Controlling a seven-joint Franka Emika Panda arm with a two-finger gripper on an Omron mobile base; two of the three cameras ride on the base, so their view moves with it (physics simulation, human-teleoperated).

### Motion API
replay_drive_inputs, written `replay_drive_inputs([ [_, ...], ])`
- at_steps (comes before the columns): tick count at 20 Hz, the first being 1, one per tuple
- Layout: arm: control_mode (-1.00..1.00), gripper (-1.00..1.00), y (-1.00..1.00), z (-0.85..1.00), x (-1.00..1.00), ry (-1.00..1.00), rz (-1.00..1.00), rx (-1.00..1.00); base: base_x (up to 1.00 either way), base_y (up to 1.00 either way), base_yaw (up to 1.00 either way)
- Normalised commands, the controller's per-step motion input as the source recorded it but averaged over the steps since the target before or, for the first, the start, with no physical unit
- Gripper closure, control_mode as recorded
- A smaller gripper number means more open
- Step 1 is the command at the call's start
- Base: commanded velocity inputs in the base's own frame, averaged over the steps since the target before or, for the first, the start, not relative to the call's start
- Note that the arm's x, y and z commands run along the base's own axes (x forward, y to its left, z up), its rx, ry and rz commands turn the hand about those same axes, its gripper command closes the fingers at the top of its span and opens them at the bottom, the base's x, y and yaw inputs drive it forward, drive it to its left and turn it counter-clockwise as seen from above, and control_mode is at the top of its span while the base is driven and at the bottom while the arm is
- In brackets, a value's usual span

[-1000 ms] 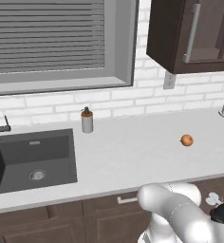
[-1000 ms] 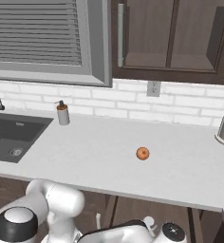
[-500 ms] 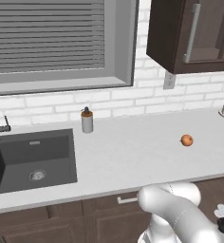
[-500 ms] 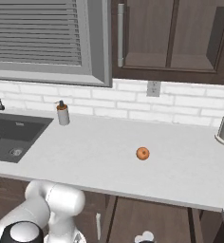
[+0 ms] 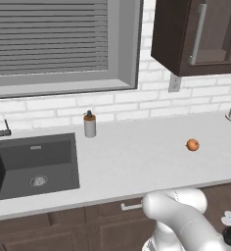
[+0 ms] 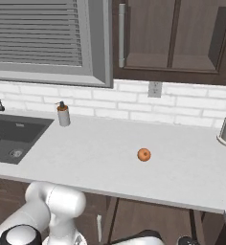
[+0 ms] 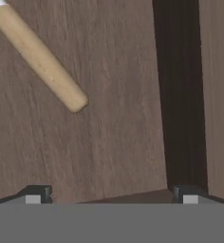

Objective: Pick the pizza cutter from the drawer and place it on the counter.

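Below, gripper (image 7: 111,197) with jaws wide apart over drawer (image 7: 114,142) floor, cutter (image 7: 40,59) handle lying far left, not yet straddled for grasping.

— Where is the white arm (image 5: 186,220)?

— It bends low, below the front edge of the counter. Its big round joint sits near the bottom of both base views.

— And the gripper (image 7: 111,194)?

— In the hand view its two dark finger tips (image 7: 38,193) poke up at the bottom, far apart. The jaws are wide open, with nothing between them.
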Motion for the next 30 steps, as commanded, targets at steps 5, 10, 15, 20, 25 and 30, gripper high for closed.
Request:
replay_drive_inputs([
  [5,-1.0,-1.0,0.35,0.03,0.95,0.0,0.17,0.01,0.0,0.0,0.0],
  [10,-1.0,-1.0,0.35,-0.03,0.73,0.0,0.19,0.0,0.0,0.0,0.0],
  [15,-1.0,-1.0,0.15,-0.3,0.1,0.0,0.18,0.0,0.0,0.0,0.0],
  [20,-1.0,-1.0,-0.03,-0.29,-0.13,0.0,0.15,0.0,0.0,0.0,0.0],
  [25,-1.0,-1.0,0.03,-0.21,0.01,0.0,0.07,0.0,0.0,0.0,0.0],
  [30,-1.0,-1.0,0.0,-0.17,0.13,0.01,0.01,0.0,0.0,0.0,0.0],
])
